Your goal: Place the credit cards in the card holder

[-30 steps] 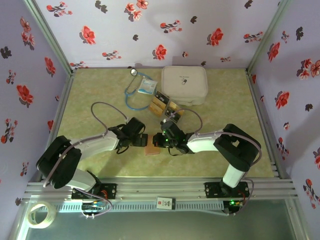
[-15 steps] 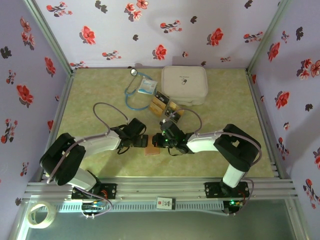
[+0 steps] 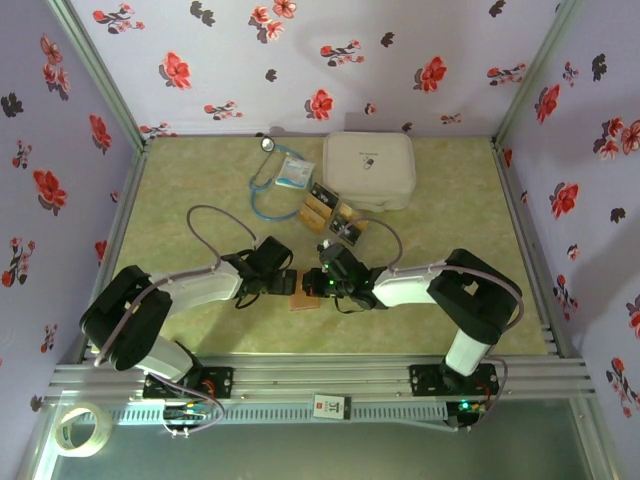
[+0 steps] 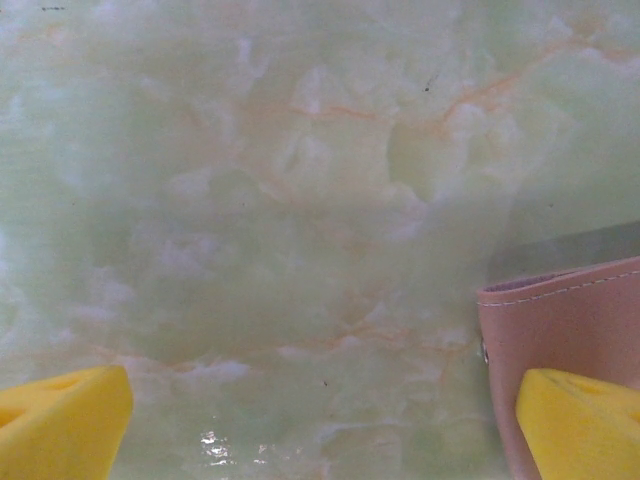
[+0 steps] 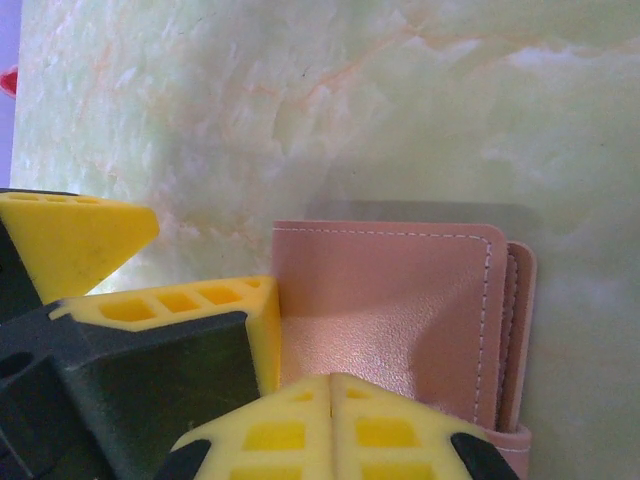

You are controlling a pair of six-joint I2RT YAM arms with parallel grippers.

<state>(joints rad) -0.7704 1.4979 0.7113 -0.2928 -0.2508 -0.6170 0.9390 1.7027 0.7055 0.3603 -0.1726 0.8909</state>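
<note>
The pinkish-brown card holder [image 3: 303, 301] lies folded shut on the table between both grippers. My right gripper [image 3: 312, 283] is shut, and in the right wrist view its closed tips [image 5: 333, 425] rest on the card holder's cover [image 5: 390, 300] with nothing between them. My left gripper [image 3: 287, 284] is open. In the left wrist view it [image 4: 320, 430] straddles bare table, its right fingertip over the card holder's edge [image 4: 570, 320]. The credit cards [image 3: 330, 214], black and gold, lie in a loose cluster farther back.
A large white rounded case [image 3: 368, 170] stands at the back. A blue stethoscope [image 3: 266, 190] and a white-blue packet [image 3: 294, 172] lie to its left. Floral walls close in the table on three sides. A tape roll [image 3: 80, 430] sits outside the front rail.
The left gripper has dipped slightly. The right gripper has shifted slightly left and stays shut on top of it.
</note>
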